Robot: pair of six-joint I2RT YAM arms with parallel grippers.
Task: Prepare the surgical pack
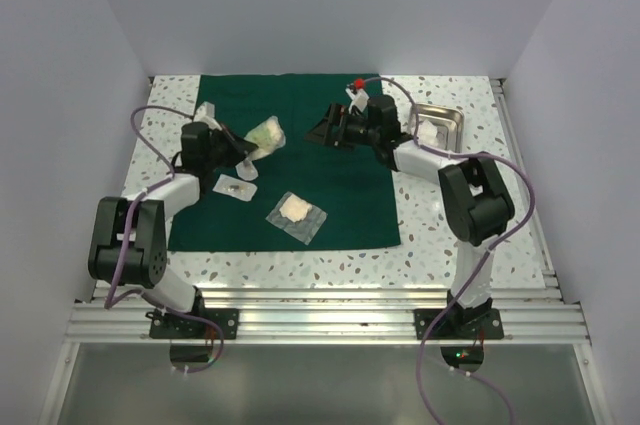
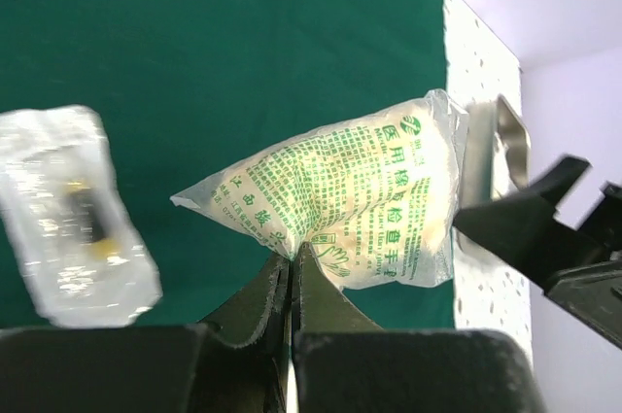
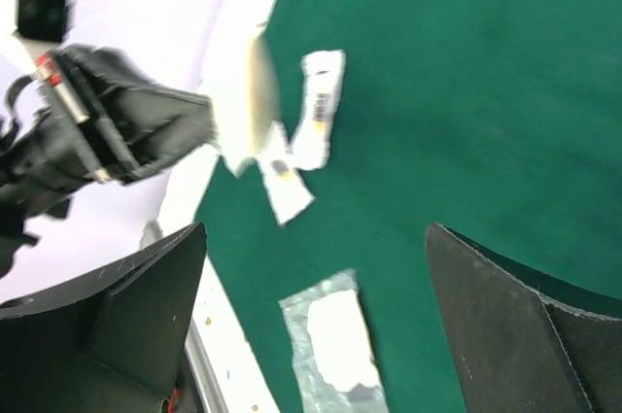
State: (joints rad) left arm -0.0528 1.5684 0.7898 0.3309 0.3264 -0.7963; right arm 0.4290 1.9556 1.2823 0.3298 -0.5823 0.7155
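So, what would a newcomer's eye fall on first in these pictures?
The big green cloth lies spread flat over the middle of the speckled table. On its left part the left claw is shut on the edge of a green-printed pouch, while the right claw stands wide open over the cloth's far middle. A shiny steel tray sits off the cloth at the far right.

Far green cloth (image 1: 262,95) bare, gauze pouch (image 1: 297,215) blocking near front, tray (image 1: 446,111) at right
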